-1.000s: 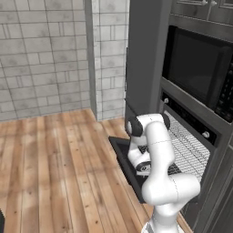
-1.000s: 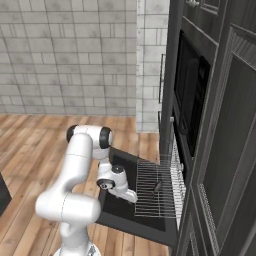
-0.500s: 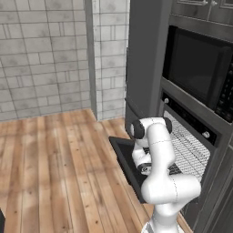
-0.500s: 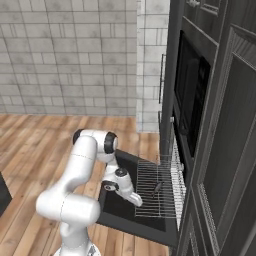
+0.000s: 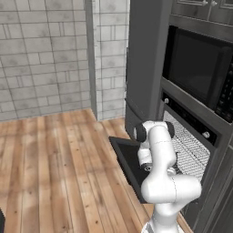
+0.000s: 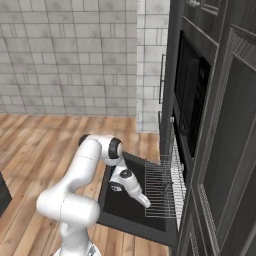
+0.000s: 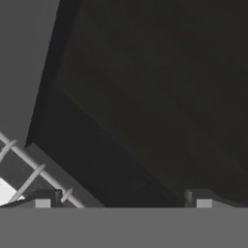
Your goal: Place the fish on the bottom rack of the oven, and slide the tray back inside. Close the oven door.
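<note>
The oven (image 5: pixel 186 117) stands with its oven door (image 6: pixel 120 212) folded down flat, a dark panel also seen beside the arm (image 5: pixel 126 159). The bottom rack (image 6: pixel 162 190), the silver wire-grid tray, is pulled out over the door; its grid also shows at the oven's mouth (image 5: pixel 191 150). My gripper (image 6: pixel 146 202) hangs low over the door at the rack's front edge. In the hand view the gripper (image 7: pixel 123 201) is open, its fingertips (image 7: pixel 43 199) wide apart with nothing between them, facing the dark door, with rack wires (image 7: pixel 29 167) at lower left. The fish is a small dark shape on the rack.
A glossy black-windowed microwave (image 5: pixel 195 68) sits above the oven in the dark cabinet column (image 5: pixel 145 54). Wooden floor (image 5: pixel 54 159) stretches to the left, up to a grey tiled wall (image 5: pixel 45 54). Tall dark cabinet fronts (image 6: pixel 225 150) stand to the right.
The hand has dropped lower and reached further along the open door toward the rack's front edge. The jaws stayed open.
</note>
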{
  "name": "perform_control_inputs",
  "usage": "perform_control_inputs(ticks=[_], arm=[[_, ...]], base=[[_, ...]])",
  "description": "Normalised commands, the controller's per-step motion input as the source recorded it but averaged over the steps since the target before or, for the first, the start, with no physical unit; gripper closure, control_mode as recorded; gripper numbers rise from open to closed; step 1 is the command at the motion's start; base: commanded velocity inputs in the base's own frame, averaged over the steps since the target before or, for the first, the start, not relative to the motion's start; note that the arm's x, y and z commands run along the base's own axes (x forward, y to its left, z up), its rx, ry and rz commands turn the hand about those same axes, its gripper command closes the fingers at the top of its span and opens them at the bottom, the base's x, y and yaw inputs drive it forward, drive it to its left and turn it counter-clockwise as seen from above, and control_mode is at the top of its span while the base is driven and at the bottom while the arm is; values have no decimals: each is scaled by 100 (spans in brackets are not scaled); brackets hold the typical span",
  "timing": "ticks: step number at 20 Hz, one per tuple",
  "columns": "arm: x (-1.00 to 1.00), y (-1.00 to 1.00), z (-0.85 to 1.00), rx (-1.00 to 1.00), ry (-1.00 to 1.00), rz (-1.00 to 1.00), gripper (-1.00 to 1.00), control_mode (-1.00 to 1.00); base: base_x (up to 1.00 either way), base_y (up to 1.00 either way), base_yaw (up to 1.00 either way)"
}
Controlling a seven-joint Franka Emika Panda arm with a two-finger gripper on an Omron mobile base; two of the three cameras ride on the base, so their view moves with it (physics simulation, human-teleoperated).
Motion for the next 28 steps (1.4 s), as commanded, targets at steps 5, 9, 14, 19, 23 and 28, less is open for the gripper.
perform_control_inputs(ticks=[5,9,14,19,23,28], arm=[[100,-37,0,-7,12,-25,-100,-100],[100,-41,0,-7,12,-26,-100,-100],[100,-45,0,-7,11,-27,-100,-100],[100,-55,11,-6,9,-26,-100,-100],[96,-52,31,-4,5,-22,-100,-100],[9,4,88,0,-1,-3,-100,-100]], base=[[0,0,0],[0,0,0],[0,0,0],[0,0,0],[0,0,0],[0,0,0]])
